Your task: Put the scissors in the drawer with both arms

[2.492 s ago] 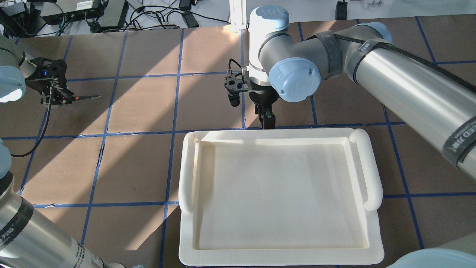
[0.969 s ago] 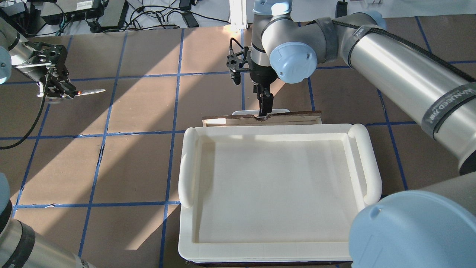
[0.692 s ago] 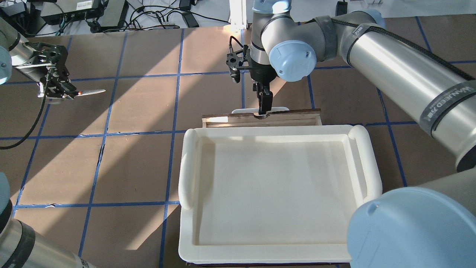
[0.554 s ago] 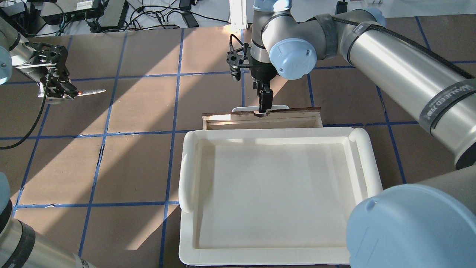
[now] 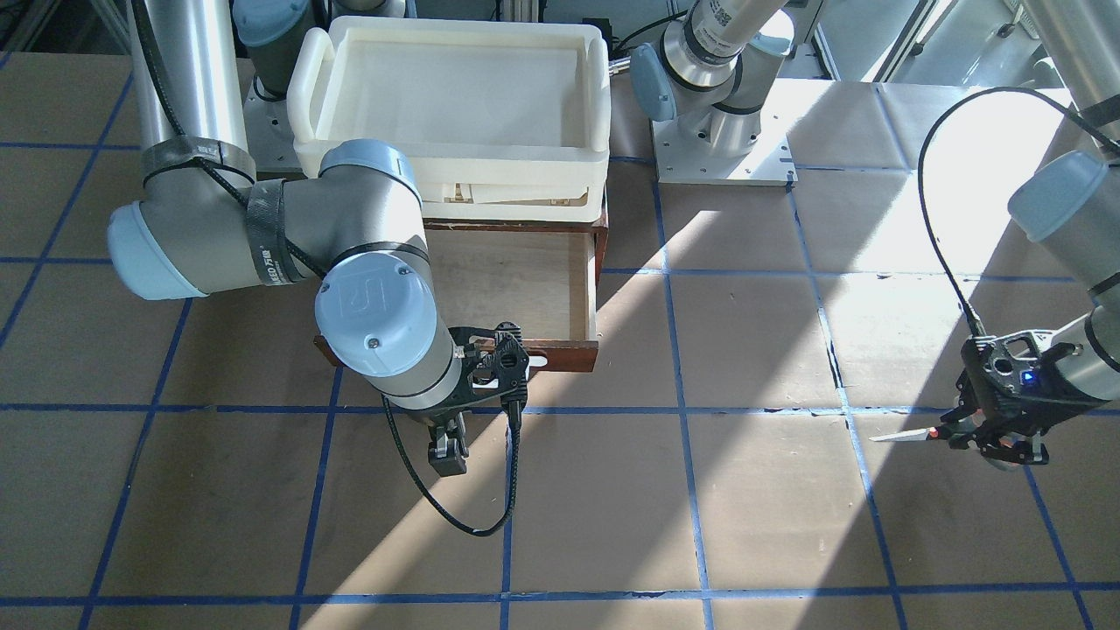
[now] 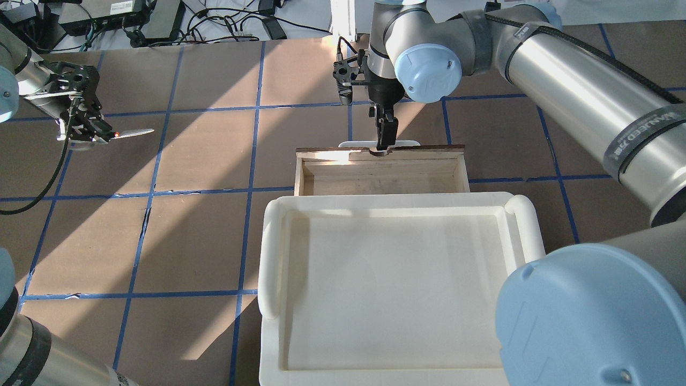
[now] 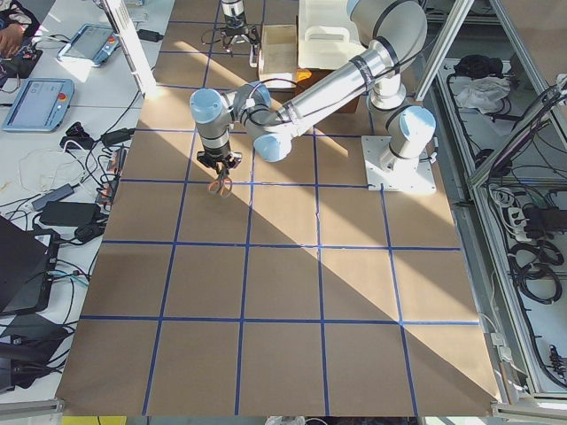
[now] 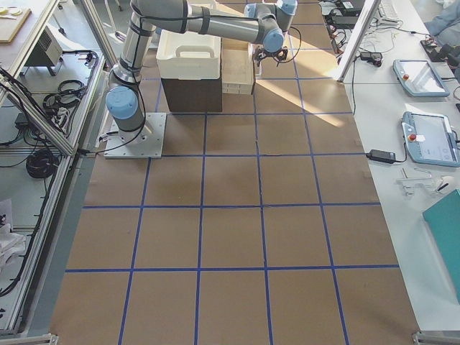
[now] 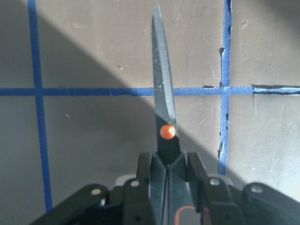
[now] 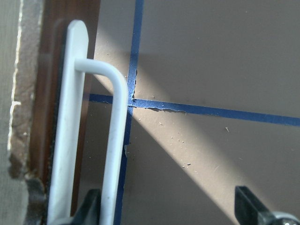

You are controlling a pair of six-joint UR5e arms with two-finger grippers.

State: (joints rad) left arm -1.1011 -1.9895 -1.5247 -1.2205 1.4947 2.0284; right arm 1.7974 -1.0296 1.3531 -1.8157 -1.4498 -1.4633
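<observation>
Brown taped table (image 6: 203,161): overhead, right gripper (image 6: 383,142) sat at the drawer (image 6: 375,181) handle (image 6: 410,143); only its wrist camera showed fingers (image 10: 91,207) spread wide. Left gripper (image 9: 169,165) clamped the scissors (image 9: 160,93), well left.

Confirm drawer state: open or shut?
Open, partway. Overhead, the drawer's bare plywood floor shows beyond the tray, and the right end effector is at its handle.
</observation>
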